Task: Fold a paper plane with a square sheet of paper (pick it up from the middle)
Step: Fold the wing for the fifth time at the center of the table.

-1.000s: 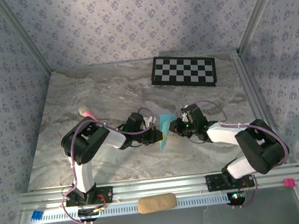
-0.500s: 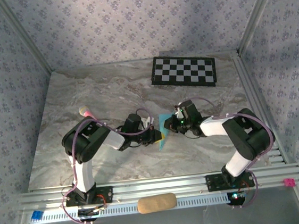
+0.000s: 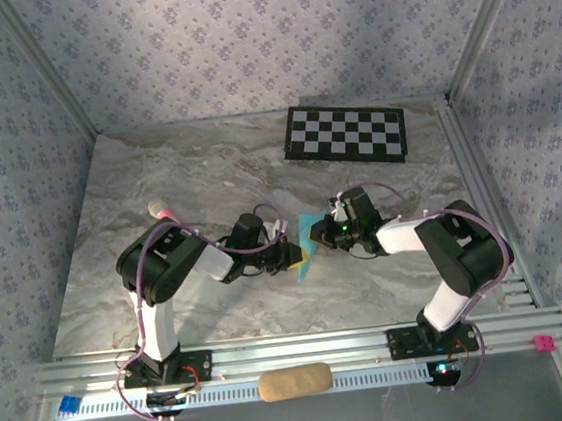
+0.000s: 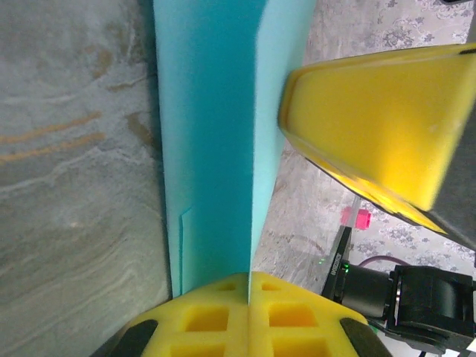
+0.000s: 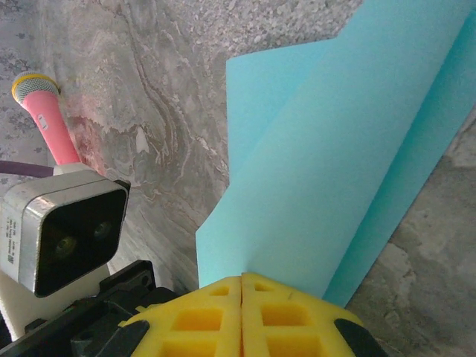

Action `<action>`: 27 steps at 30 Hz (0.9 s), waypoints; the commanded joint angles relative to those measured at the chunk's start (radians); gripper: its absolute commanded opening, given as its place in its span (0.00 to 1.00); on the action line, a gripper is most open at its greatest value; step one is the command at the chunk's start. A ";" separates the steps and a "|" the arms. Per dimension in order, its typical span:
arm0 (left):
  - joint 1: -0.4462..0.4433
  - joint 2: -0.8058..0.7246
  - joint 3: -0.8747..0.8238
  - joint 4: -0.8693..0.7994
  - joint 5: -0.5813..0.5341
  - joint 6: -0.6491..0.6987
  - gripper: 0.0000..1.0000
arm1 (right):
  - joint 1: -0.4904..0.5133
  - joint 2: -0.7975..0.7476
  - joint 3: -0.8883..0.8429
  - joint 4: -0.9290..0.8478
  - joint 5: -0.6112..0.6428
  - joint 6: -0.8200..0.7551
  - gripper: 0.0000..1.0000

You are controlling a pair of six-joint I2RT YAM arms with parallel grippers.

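In the top view, the square sheet of paper (image 3: pixel 306 240) is at frame centre, held between the two arms above the marbled worktop (image 3: pixel 186 170). The left fingers (image 3: pixel 292 257) meet it from the left and the right fingers (image 3: pixel 323 234) from the right. A checkerboard mat (image 3: pixel 345 133) lies flat toward the upper right, well apart from the sheet.

In the left wrist view, the left fingers (image 4: pixel 212 320) are pressed together at the bottom edge, clamped on the lower end of the sheet. The sheet rises as a folded vertical band to the top of the frame.

In the right wrist view, the right fingers (image 5: pixel 208 316) are pressed together at bottom centre, clamped on the sheet. The sheet spreads in creased layers toward the upper right. A pink microphone (image 5: pixel 46 111) lies on the worktop at upper left.
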 commanded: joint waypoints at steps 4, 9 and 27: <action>0.017 0.038 -0.012 -0.056 -0.017 -0.004 0.00 | -0.009 0.026 0.030 0.005 -0.030 -0.031 0.08; 0.021 0.045 -0.012 -0.070 -0.018 -0.005 0.00 | -0.011 0.047 0.038 0.008 -0.036 -0.034 0.08; 0.032 0.036 -0.015 -0.146 -0.026 0.024 0.04 | -0.016 0.121 0.066 -0.020 -0.019 -0.039 0.09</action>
